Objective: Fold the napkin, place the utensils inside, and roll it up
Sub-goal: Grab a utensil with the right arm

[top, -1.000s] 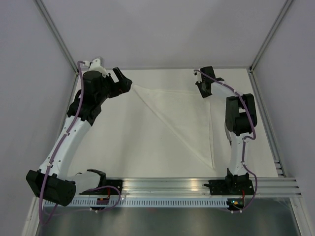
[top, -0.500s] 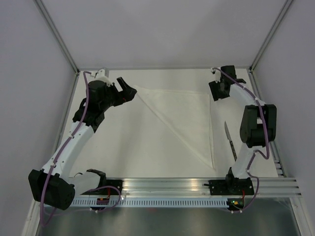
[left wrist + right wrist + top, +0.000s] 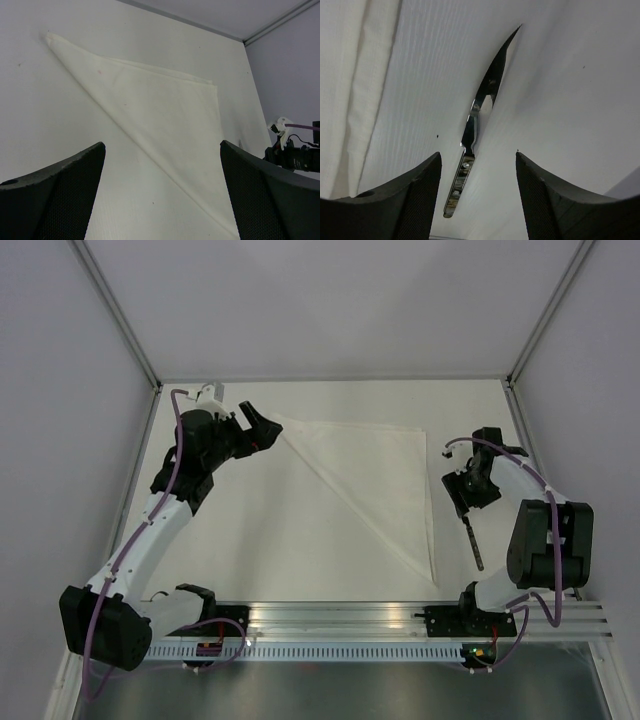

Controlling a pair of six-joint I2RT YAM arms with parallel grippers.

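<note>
Fingers apart on both the left gripper (image 3: 262,425) and right gripper (image 3: 466,492), I should lower the right squarely astride the slim silver dark-handled knife (image 3: 475,125), lying just right of the white triangular cloth napkin (image 3: 380,480).

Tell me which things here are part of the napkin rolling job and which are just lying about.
Part of the job:
napkin, folded into a triangle
knife, beside the napkin's right edge
right end effector, open above the knife
left end effector, open by the napkin's far-left corner

Just lying about:
nothing loose visible; only the table and its metal rail
</note>
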